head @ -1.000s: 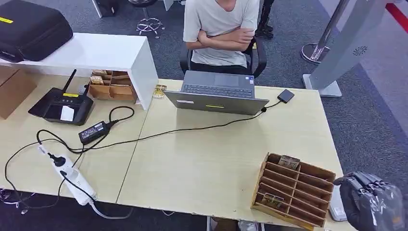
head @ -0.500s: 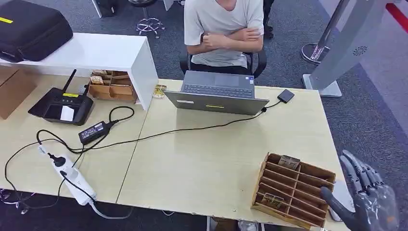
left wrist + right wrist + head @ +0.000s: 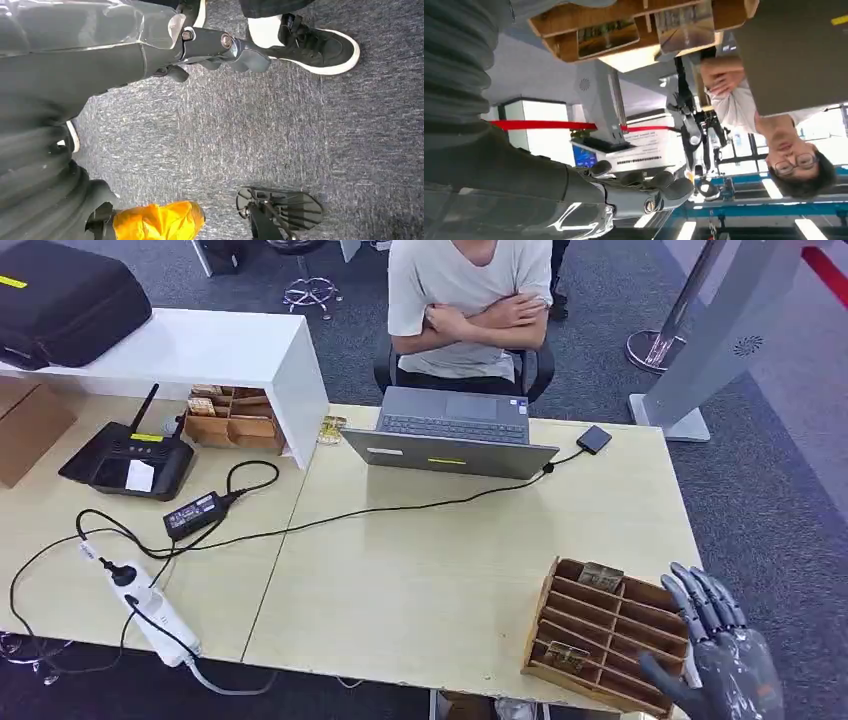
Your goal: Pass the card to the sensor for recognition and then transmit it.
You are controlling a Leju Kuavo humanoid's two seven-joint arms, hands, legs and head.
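Grey office carpet surrounds a pale wooden desk point(image 3: 430, 580) seen from above. Near the desk's front right corner sits a wooden slotted organiser point(image 3: 608, 632) with cards in it: one card point(image 3: 601, 576) lies in a slot at its far end, another card point(image 3: 566, 654) in a slot near its front. The robot's right hand point(image 3: 712, 660) hangs just beyond the desk's right edge, beside the organiser, fingers stretched out straight and apart, thumb pointing toward the organiser, holding nothing. The right wrist view shows the same hand point(image 3: 634, 192) empty, with the organiser close by.

Toward the desk's far left stands a black remote controller point(image 3: 128, 459) with an antenna and a white card resting on it. A black power brick point(image 3: 195, 513) and a white power strip point(image 3: 147, 608) lie near the front left, joined by black cables. A grey laptop point(image 3: 452, 431) sits open at the far edge, facing a seated person point(image 3: 468, 302) with folded arms. A white shelf point(image 3: 210, 350) stands over the far left corner.

The left hand point(image 3: 215, 50) hangs over the carpet, fingers open, holding nothing.
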